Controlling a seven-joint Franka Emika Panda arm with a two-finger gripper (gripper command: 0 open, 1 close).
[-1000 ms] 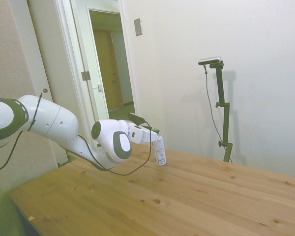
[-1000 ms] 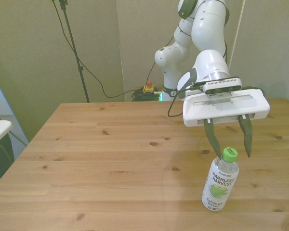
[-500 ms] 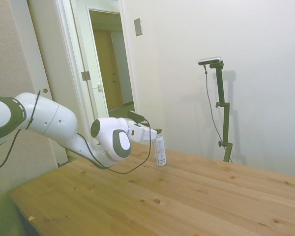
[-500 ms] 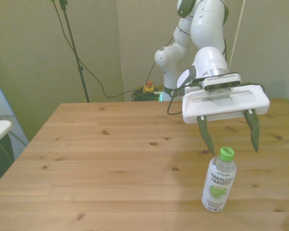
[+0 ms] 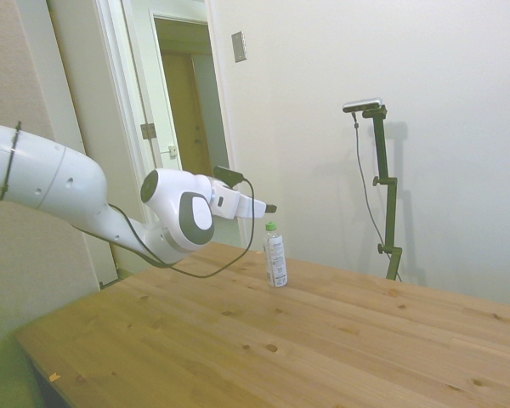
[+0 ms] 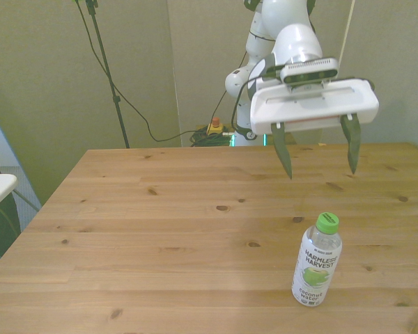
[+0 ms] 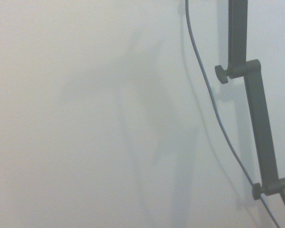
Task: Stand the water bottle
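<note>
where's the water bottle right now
The water bottle stands upright on the wooden table, toward the front view's right, below the open gripper.

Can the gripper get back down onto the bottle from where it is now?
Probably yes. The gripper is open above the upright water bottle, and nothing stands between them on the table.

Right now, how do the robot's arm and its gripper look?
The arm is white and rounded, with dark grey joint caps and a thin black cable looping beneath it. The gripper has a wide white rectangular body, two slim dark fingers, and a dark camera bar above.
</note>
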